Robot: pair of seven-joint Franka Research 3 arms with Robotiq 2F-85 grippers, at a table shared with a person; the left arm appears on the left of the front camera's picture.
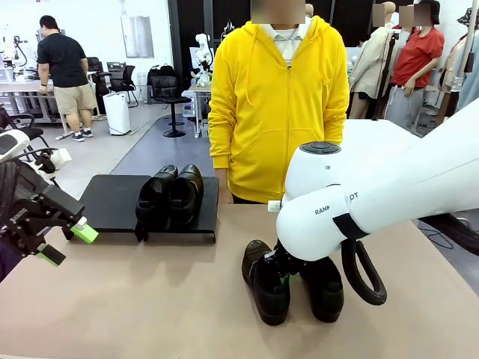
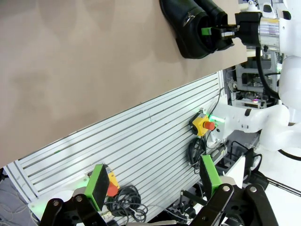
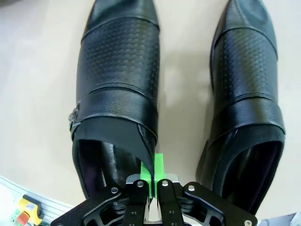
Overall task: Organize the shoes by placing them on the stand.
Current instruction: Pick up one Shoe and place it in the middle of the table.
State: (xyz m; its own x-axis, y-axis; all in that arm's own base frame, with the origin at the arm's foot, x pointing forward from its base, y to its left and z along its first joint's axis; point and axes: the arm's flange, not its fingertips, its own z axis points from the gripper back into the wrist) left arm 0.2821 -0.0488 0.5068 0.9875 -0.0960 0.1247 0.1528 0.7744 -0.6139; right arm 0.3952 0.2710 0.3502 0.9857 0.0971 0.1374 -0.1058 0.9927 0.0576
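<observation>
Two black glossy shoes point(image 1: 169, 196) stand side by side on the right end of the low black stand point(image 1: 108, 202). Another two lie on the beige table in front of the person: one point(image 1: 268, 288) beside the other point(image 1: 326, 290). My right gripper point(image 3: 153, 175) is shut on the inner side wall of one shoe point(image 3: 117, 84), at its opening; its neighbour point(image 3: 247, 94) lies free. In the front view the right gripper point(image 1: 284, 279) sits low between this pair, mostly hidden by its arm. My left gripper point(image 1: 69, 244) hovers open and empty at the table's left edge, also seen from its wrist point(image 2: 154, 181).
A person in a yellow hoodie point(image 1: 278, 97) stands at the far side of the table, behind the stand's right end. The left part of the stand is bare. Below the left gripper runs a ribbed aluminium table edge point(image 2: 141, 141) with a red emergency button point(image 2: 203, 125) and cables.
</observation>
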